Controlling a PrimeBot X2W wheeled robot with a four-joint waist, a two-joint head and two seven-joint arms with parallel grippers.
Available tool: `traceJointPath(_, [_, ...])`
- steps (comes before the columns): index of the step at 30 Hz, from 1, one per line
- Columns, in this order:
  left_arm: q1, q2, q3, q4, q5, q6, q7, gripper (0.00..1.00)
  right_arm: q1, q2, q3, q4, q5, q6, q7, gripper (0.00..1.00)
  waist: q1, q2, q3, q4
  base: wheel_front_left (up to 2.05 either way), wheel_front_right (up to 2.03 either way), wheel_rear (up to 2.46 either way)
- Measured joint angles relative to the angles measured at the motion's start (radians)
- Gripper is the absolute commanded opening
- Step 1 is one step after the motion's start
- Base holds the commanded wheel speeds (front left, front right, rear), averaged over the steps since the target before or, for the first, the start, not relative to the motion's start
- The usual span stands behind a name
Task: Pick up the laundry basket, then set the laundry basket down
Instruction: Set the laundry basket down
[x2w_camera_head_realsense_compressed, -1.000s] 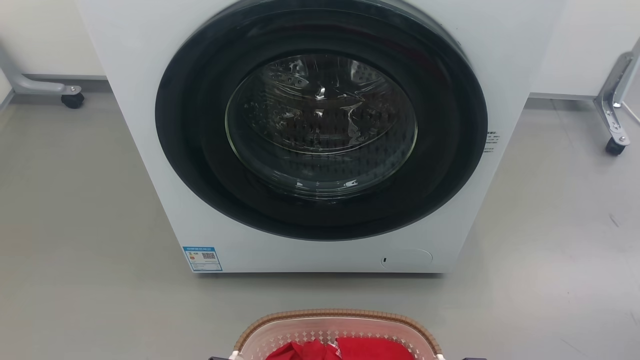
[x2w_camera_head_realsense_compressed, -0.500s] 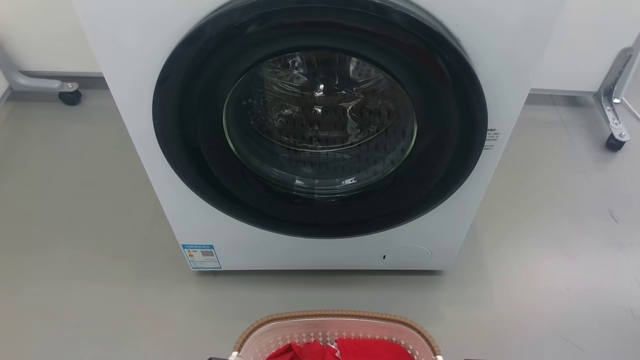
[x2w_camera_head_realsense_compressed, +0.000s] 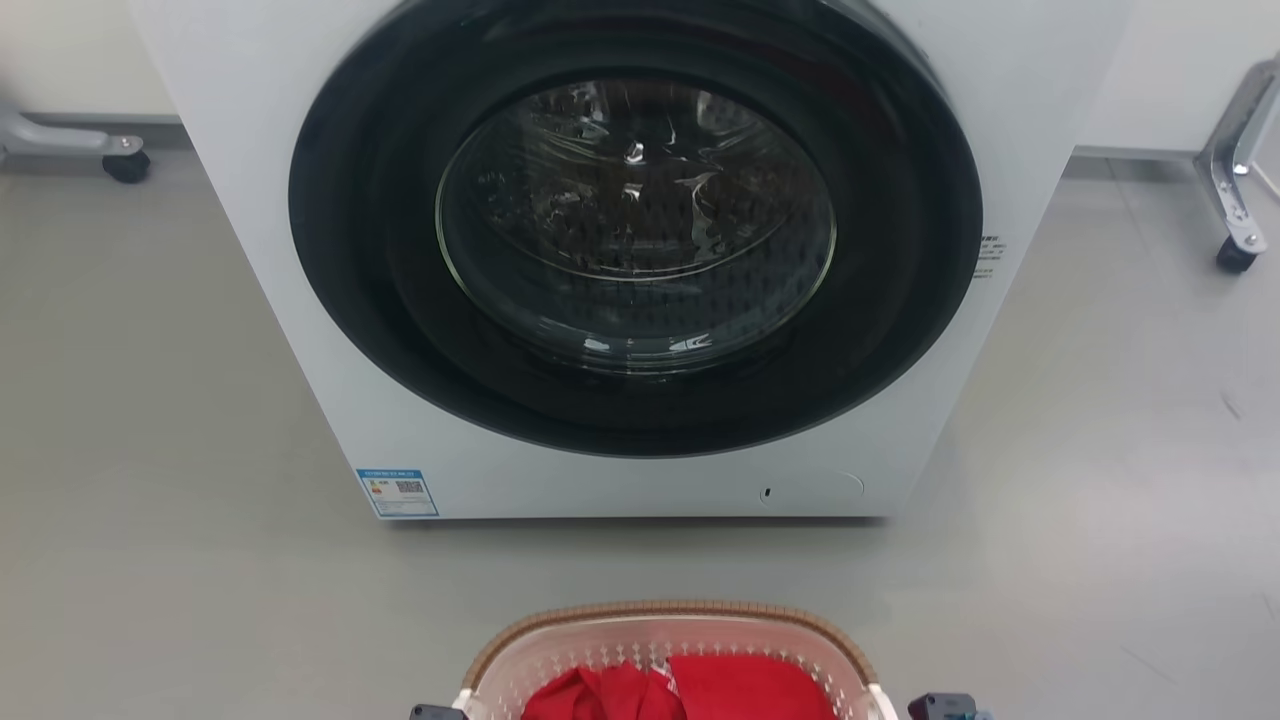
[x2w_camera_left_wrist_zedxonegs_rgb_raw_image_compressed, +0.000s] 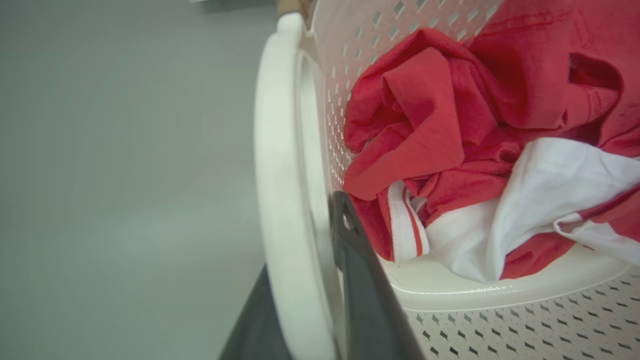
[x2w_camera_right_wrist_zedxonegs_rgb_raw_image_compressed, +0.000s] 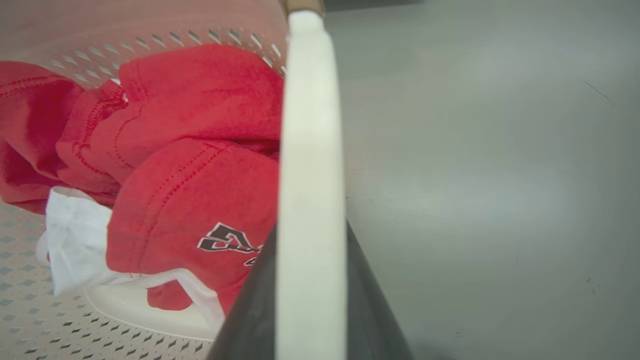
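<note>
Head view: the rounded cream-pink perforated plastic laundry basket (x2w_camera_head_realsense_compressed: 668, 612), edged with a brown woven-look rim, sits centred in front of the white front-loading washer (x2w_camera_head_realsense_compressed: 290, 300). A strip of grey floor (x2w_camera_head_realsense_compressed: 200, 600) separates them. Whether the basket rests on that floor or hangs above it cannot be told.

Crumpled red garments (x2w_camera_left_wrist_zedxonegs_rgb_raw_image_compressed: 425, 125) and a white cloth (x2w_camera_left_wrist_zedxonegs_rgb_raw_image_compressed: 550, 190) fill the basket.

In the left wrist view, the left gripper (x2w_camera_left_wrist_zedxonegs_rgb_raw_image_compressed: 305, 250) pinches the basket's left white handle (x2w_camera_left_wrist_zedxonegs_rgb_raw_image_compressed: 277, 150), one long dark finger (x2w_camera_left_wrist_zedxonegs_rgb_raw_image_compressed: 365, 300) inside the loop and the other outside.

In the right wrist view, the right gripper (x2w_camera_right_wrist_zedxonegs_rgb_raw_image_compressed: 310, 235) likewise clamps the right white handle (x2w_camera_right_wrist_zedxonegs_rgb_raw_image_compressed: 310, 125) between its fingers.

The washer's round dark-rimmed glass door (x2w_camera_head_realsense_compressed: 635, 220) faces the basket, and a small blue label (x2w_camera_head_realsense_compressed: 397, 492) marks its lower front corner. Grey metal legs on castors (x2w_camera_head_realsense_compressed: 1235, 200) stand to either side of the washer.
</note>
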Motion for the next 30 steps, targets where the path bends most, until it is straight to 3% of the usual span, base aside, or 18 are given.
traceJointPath(12, [-0.127,0.003,0.018,-0.017,-0.008,0.006,-0.026,0.00,-0.153,-0.004,-0.014,0.018,0.004,0.000,-0.027,0.00,0.0001,0.0000,0.109,-0.003,0.00,0.00,0.00])
traceJointPath(30, [-0.342,0.005,0.049,-0.011,-0.001,0.013,-0.085,0.00,-0.412,-0.005,-0.020,0.065,-0.029,0.000,-0.071,0.00,0.0002,0.0001,0.378,-0.008,0.00,0.00,0.00])
